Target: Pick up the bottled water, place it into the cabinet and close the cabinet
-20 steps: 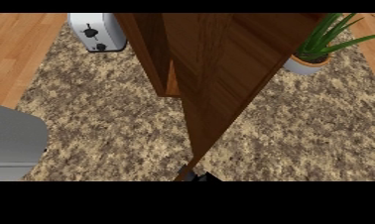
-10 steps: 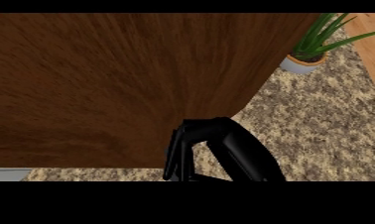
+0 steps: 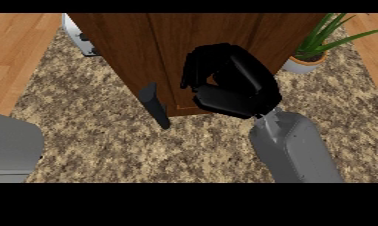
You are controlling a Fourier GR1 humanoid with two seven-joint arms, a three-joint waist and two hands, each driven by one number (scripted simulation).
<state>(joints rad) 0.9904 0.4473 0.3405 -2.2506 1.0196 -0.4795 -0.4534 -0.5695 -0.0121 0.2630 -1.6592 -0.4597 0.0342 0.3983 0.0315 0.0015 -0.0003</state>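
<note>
Bottled water nowhere visible. Cabinet (image 3: pixel 184 55) top cut by upper edge. Toaster (image 3: pixel 80 40) mostly hidden behind cabinet (only 1 corner shows). Plant (image 3: pixel 317 45) leaves cropped at right. Left forearm (image 3: pixel 16 150) cut off, hand unseen.

Bare counter (image 3: pixel 111 150) lies open in front; the cabinet (image 3: pixel 170 45) and potted plant (image 3: pixel 314 50) block beyond.

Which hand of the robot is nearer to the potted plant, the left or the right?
The right. The right hand, fingers curled, is in front of the wooden cabinet, just left of the potted plant. No left hand shows; only a grey forearm at the view's lower left edge, far from the plant.
</note>
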